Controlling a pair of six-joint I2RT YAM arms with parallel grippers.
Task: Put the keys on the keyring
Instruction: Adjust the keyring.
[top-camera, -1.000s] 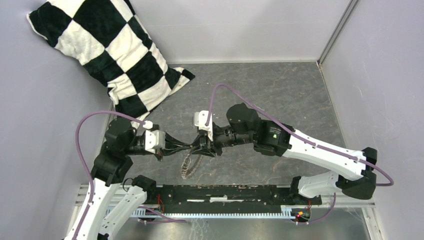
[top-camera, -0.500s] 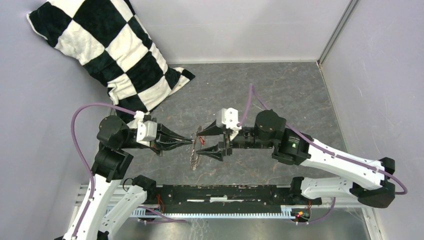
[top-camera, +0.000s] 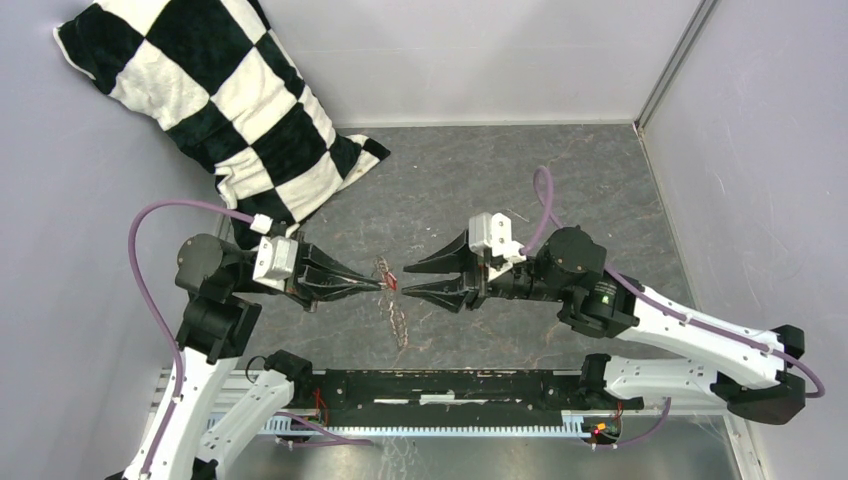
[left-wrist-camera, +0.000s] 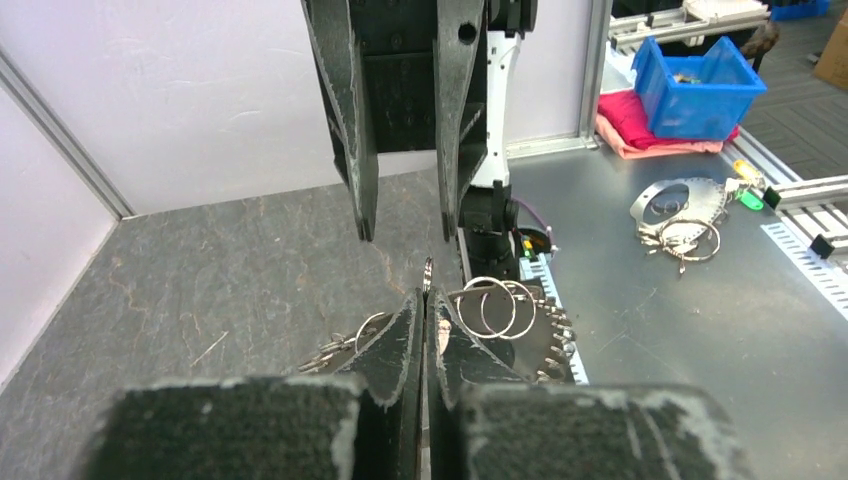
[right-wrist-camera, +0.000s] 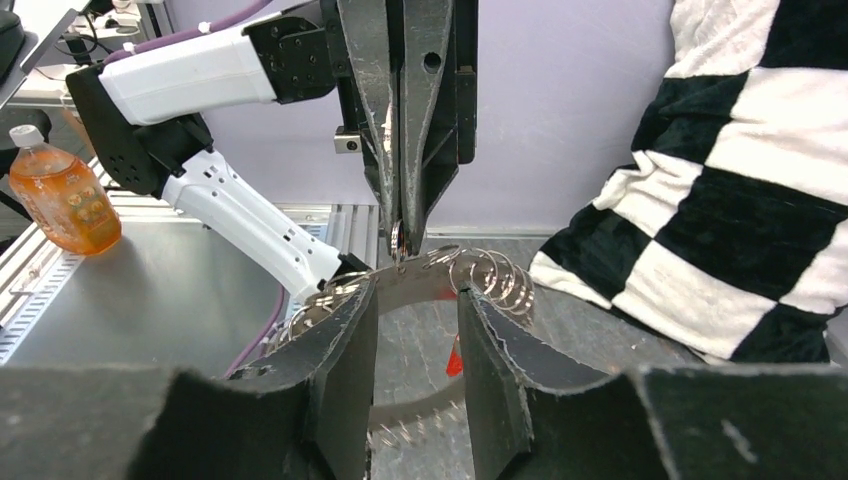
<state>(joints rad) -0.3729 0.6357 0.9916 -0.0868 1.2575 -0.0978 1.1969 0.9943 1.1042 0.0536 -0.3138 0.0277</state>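
Left wrist view, nearest first: my left jaws are pressed closed on a thin edge of metal at the top of the keyring (left-wrist-camera: 490, 305). Its rings spill just beyond the tips and trail down toward the desk (left-wrist-camera: 200, 290). I cannot tell whether that pinched sliver is a ring or the key, which is too small to pick out. Under the keyring is the grey desk. Just past the keyring my right jaws stand parted, nothing between them, tips facing it but apart. Farthest from the keyring, a brown box runs off the picture's edge.
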